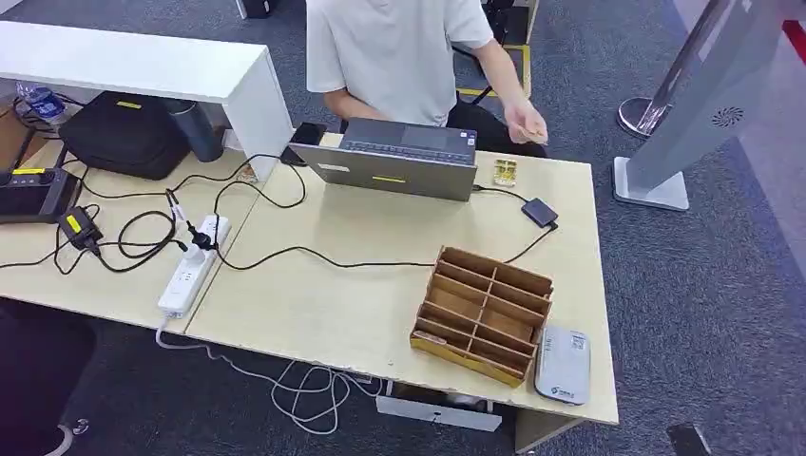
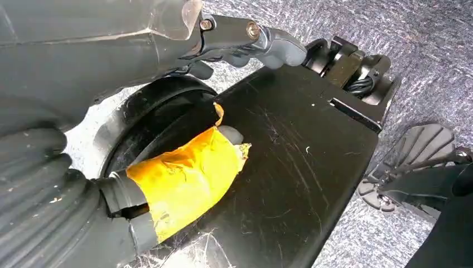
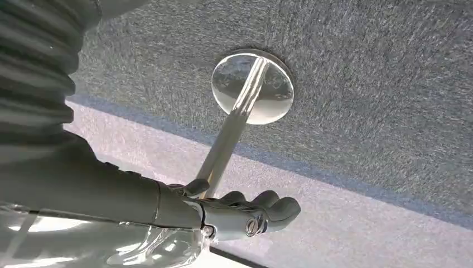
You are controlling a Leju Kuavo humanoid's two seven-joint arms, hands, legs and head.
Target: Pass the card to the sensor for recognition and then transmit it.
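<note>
Head view: bench (image 1: 314, 313) spans centre; wooden divider box (image 1: 483, 312) lower right, white card reader (image 1: 563, 365) just beside it at bench edge. Person's hand (image 1: 525, 122), upper centre-right, holds small card (image 1: 538, 125) behind laptop (image 1: 399, 157). Left hand (image 2: 184, 167): yellow-taped thumb, grasp unclear. Right hand (image 3: 245, 215): fingers open, holding nothing.

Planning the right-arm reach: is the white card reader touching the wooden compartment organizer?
Touching. The head view shows no clear strip of tabletop between the white card reader and the wooden compartment organizer beside it.
</note>
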